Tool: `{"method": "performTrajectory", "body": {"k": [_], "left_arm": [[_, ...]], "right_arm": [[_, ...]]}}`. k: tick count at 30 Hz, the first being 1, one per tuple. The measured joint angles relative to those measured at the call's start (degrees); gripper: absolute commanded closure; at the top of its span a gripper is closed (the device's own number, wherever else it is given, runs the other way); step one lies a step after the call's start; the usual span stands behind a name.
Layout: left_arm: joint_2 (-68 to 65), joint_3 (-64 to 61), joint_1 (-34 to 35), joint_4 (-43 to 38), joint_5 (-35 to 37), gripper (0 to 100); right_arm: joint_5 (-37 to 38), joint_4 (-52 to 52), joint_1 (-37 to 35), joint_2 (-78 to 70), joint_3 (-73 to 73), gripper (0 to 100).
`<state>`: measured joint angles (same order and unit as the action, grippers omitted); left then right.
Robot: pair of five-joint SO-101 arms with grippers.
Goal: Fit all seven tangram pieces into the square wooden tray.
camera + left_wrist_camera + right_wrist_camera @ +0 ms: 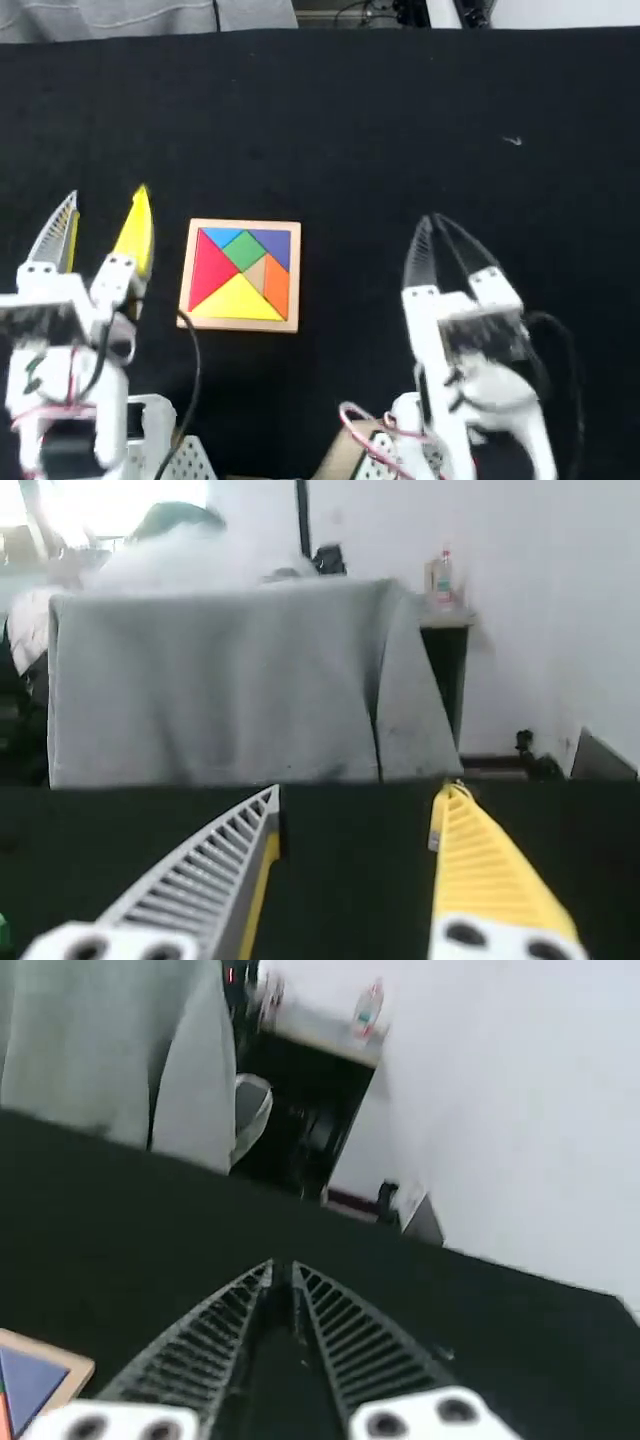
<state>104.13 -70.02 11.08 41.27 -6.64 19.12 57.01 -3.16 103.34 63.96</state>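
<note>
**Fig. Tray filled; both arms standing off.**
The square wooden tray (245,326) lies on the black table (400,120) toward 8 o'clock of its middle. Coloured pieces (238,300) cover its floor edge to edge, though I cannot count seven with certainty. In my judgement only a check is left: look for a corner riding proud, press that one straight down, and keep the black cable (192,352) at the tray's 7 o'clock corner from nudging it. The left gripper (107,193) hovers just beside the tray at its 9 o'clock, pointing to 12, grey and yellow fingers (135,230) spread wide on nothing. The right gripper (432,218) hangs at 3 o'clock, well apart, its dark fingers (416,255) meeting at the tips, empty.
</note>
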Motion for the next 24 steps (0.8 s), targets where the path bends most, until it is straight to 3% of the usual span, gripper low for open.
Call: {"method": "performTrajectory", "body": {"k": [5, 12, 24], "left_arm": [[-0.1, -13.5, 0.4, -6.7, 1.5, 75], [-0.4, -26.0, 0.4, -7.8, 2.7, 75], [-0.4, -26.2, 0.5, 4.0, 7.3, 75]], "right_arm": [[-6.5, -3.8, 0.0, 0.0, 6.9, 98.6], [-14.1, -4.5, 0.0, 0.0, 13.7, 98.5], [-14.2, -4.5, 0.0, 0.0, 32.5, 98.6]]}}
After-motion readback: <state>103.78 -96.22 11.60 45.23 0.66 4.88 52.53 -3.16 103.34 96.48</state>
